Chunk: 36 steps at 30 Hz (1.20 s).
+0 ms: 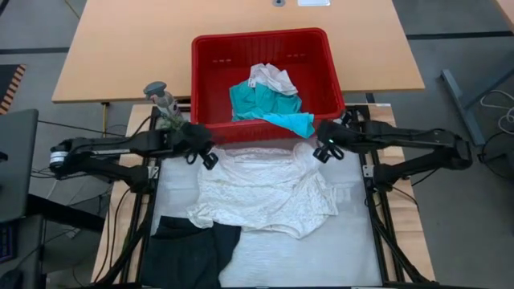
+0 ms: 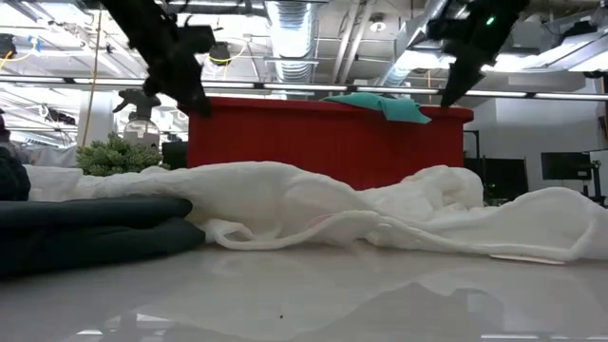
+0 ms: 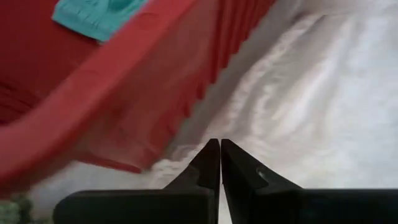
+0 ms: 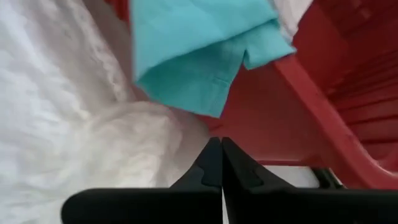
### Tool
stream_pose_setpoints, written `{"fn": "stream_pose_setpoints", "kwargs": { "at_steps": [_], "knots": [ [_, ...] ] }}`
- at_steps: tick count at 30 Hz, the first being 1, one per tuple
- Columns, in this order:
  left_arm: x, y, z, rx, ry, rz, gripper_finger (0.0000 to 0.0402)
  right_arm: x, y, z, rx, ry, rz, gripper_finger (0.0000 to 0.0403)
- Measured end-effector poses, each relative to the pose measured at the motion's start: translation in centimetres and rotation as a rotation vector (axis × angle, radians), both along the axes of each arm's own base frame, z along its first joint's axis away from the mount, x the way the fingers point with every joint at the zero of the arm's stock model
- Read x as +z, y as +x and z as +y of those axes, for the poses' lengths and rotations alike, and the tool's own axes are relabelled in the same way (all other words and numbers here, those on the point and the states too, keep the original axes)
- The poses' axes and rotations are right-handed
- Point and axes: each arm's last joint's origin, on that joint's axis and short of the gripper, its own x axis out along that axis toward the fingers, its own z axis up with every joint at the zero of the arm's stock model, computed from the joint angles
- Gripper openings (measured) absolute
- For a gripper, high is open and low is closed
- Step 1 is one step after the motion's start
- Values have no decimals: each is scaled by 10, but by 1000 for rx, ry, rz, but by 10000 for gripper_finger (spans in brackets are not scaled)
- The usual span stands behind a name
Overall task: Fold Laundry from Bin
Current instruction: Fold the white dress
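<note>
Both grippers, left [image 1: 207, 156] and right [image 1: 321, 150], fingers pressed together, empty; crumpled white lacy garment [image 1: 265, 191] lies centre-frame below them, probably equidistant.

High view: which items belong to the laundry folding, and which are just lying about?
Job:
- red slotted plastic bin
- teal cloth garment draped over its rim
- white lacy garment spread on the table
- black cloth garment
- small white garment in the bin

Lying about:
- small green plant
- spray bottle
</note>
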Motion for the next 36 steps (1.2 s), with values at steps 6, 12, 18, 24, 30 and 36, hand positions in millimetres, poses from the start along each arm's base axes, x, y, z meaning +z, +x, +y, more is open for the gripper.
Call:
{"fn": "stream_pose_setpoints", "kwargs": {
  "at_steps": [6,12,18,24,30,36],
  "knots": [
    [-5,2,36,55,47,10,0,-17,18,-33,17,-41,117,16],
    [-6,-4,70,122,76,-13,0,-27,23,-72,-19,-49,131,16],
    [-4,-15,87,149,79,-29,0,-27,13,-99,-73,-81,134,16],
    [28,-13,84,7,19,-132,0,10,9,-91,-23,-120,121,38],
    [102,-17,54,-248,84,-207,0,86,-1,-56,107,-214,-4,43],
    [151,-23,-10,-649,7,-245,25,125,-17,3,383,90,-233,65]
  ]
}}
